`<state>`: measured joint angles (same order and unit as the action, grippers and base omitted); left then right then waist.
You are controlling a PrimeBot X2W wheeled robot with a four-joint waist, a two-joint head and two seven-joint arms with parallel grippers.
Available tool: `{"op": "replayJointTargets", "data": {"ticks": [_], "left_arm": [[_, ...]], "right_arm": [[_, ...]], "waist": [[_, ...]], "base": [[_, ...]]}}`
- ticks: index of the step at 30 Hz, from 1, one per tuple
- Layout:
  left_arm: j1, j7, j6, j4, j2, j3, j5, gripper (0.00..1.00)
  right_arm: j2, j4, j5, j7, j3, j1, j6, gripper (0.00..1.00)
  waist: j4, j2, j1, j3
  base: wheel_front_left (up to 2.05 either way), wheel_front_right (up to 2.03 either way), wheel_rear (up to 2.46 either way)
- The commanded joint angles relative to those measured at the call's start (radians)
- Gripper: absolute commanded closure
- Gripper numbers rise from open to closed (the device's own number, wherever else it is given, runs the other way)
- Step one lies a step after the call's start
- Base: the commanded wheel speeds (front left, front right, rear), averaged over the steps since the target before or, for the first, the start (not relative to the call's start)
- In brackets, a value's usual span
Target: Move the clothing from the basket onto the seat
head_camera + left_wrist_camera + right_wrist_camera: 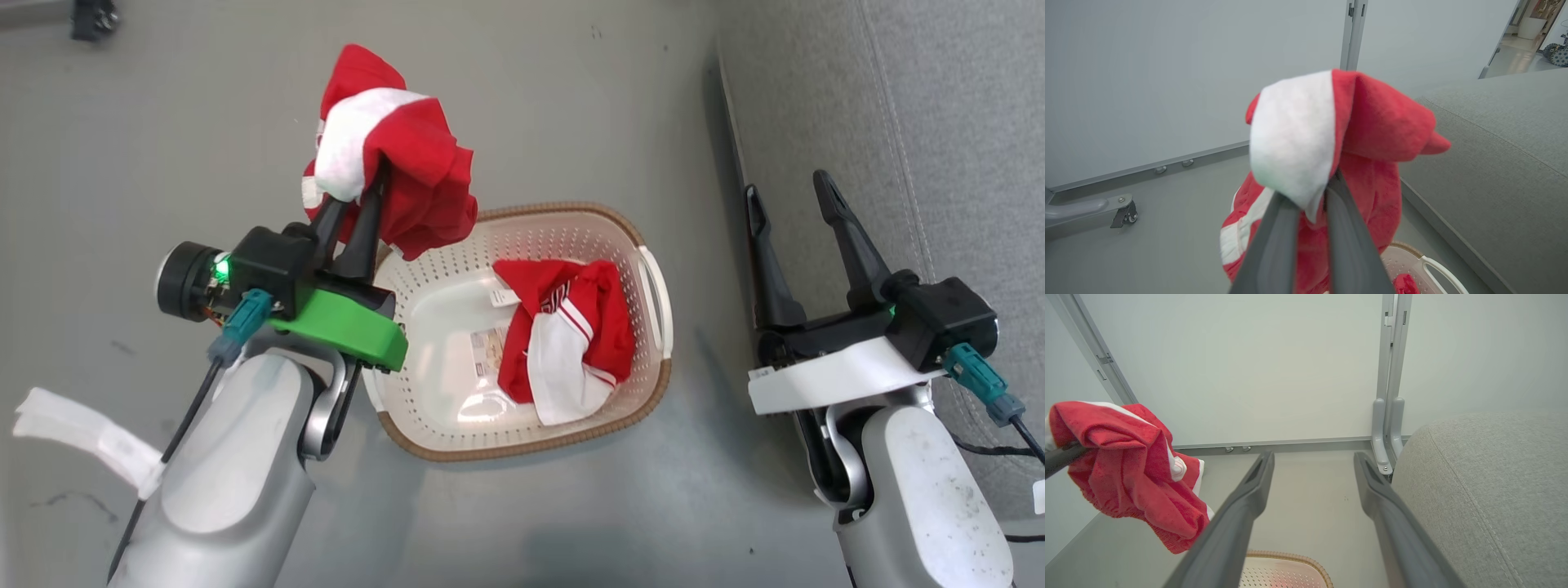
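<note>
Head view has your left jaws clenched on one red-and-white fabric garment (392, 155) hanging over the cream perforated plastic basket (571, 209), right jaws wide and empty, so carry it high across to the grey upholstered seat (939, 106) before releasing.

We see a smooth grey floor (147, 122) bearing the cream basket (457, 269) near its middle, with the grey seat (939, 98) standing to its right

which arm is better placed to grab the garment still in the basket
Right: the right pincer stands open and empty beside the basket, near the remaining garment; the left pincer is shut on the lifted garment.
</note>
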<state>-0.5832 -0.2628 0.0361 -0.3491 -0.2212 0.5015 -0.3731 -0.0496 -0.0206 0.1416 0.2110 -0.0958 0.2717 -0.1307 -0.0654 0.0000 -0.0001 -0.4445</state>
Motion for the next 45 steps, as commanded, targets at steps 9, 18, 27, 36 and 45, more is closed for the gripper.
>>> {"op": "replayJointTargets", "data": {"ticks": [9,18,27,36,45], "left_arm": [[0.108,-0.001,-0.026,0.194,-0.007,-0.088,0.033,1.0],[0.215,0.0,-0.041,0.267,-0.006,-0.081,0.026,1.0],[0.329,0.027,-0.016,0.307,-0.013,-0.058,0.001,1.0],[0.383,0.06,0.0,0.352,-0.024,-0.039,-0.01,1.0],[0.39,0.073,0.002,0.367,-0.032,-0.034,-0.02,1.0]], "right_arm": [[-0.002,0.02,-0.001,-0.045,-0.004,-0.086,0.0,0.0],[-0.002,0.034,0.009,-0.089,-0.021,-0.172,0.0,0.0],[-0.002,0.046,0.028,-0.13,-0.037,-0.262,0.0,0.0],[-0.002,0.073,0.043,-0.154,-0.033,-0.314,0.0,0.0],[-0.002,0.073,0.05,-0.158,-0.036,-0.322,0.0,0.0]], "waist": [[0.056,0.0,0.0001,0.194],[0.048,0.0,0.0001,0.319],[0.047,0.0,0.0001,0.432],[0.053,0.0,0.0001,0.461],[0.056,0.0,0.0001,0.463]], "base": [[0.0,0.0,0.0],[0.0,0.0,0.0],[0.0,0.0,0.0],[0.0,0.0,0.0],[0.0,0.0,0.0]]}}
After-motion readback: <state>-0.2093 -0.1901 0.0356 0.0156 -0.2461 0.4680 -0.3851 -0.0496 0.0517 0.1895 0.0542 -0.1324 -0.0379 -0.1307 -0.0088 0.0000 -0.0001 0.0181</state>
